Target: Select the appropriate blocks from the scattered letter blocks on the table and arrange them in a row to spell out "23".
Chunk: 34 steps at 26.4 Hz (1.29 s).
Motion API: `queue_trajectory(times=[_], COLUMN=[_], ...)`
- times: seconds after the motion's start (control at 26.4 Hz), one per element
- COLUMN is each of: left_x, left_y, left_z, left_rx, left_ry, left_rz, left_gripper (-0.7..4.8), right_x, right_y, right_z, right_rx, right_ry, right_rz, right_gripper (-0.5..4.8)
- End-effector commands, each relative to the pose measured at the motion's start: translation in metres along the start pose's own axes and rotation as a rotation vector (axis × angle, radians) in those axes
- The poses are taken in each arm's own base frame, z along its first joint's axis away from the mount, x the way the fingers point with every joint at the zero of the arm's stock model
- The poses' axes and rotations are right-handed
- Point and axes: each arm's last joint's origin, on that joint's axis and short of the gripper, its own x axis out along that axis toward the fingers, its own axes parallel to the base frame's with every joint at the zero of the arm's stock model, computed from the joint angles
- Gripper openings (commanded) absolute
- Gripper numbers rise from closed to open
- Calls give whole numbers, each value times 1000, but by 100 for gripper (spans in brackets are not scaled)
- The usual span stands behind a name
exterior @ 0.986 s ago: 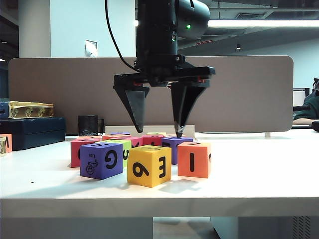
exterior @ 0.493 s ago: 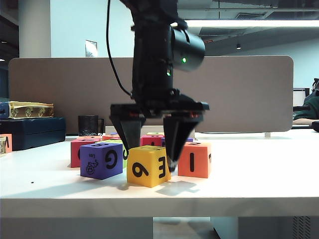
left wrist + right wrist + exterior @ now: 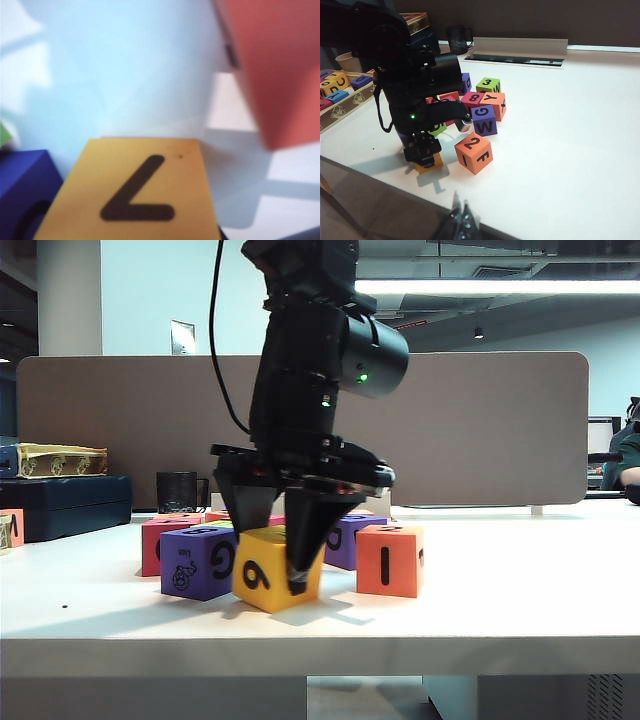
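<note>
Left gripper (image 3: 270, 562) came down and clamped the yellow foam cube (image 3: 255, 578).
Cube sat tilted on the white table (image 3: 500, 605); the orange foam "I" cube (image 3: 388, 560) was untouched. Right gripper (image 3: 462, 220), pinched narrow, hung above the table's edge.

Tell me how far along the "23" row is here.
Done: nothing; the orange block topped 2 and the green block topped 3 sit apart on the table. In hand: the left gripper has its jaws on a tilted yellow block, not needed. The right gripper hangs back, shut. Left: line up both blocks.

exterior: low, table-edge | wrists: left close, right high, far
</note>
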Motion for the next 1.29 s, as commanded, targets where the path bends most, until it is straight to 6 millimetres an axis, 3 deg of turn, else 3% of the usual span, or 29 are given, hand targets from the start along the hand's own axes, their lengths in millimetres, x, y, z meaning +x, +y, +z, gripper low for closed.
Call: queue_trajectory(times=[0.04,0.34,0.53,0.64,0.95,1.21,1.29], left_x=[-6,-44,-58,-55,-40,-19,-11], left_y=[14,45,88,114,217,242,244], left_z=[-2,-8,-16,-18,-36,-39,-37], left_rx=[-16,-87,-204,-272,-547,-595,-608], left_ry=[-6,-173,-257,-265,-366,-370,-360], left_rz=[73,115,127,137,188,125,93], left_gripper=[232,232,233,233,243,247,305], right_x=[-2,-2,-2,-2,-2,-2,-2], right_y=[1,1,1,1,1,1,1], right_z=[1,1,1,1,1,1,1], right_rx=[-16,-16,-15,-15,-14,-15,-15], right_ry=[-22,-22,-22,-22,-21,-21,-21], right_rz=[-2,-2,-1,-1,-2,-2,-2], right_gripper=[-1,-1,-1,-1,-1,-1,-1])
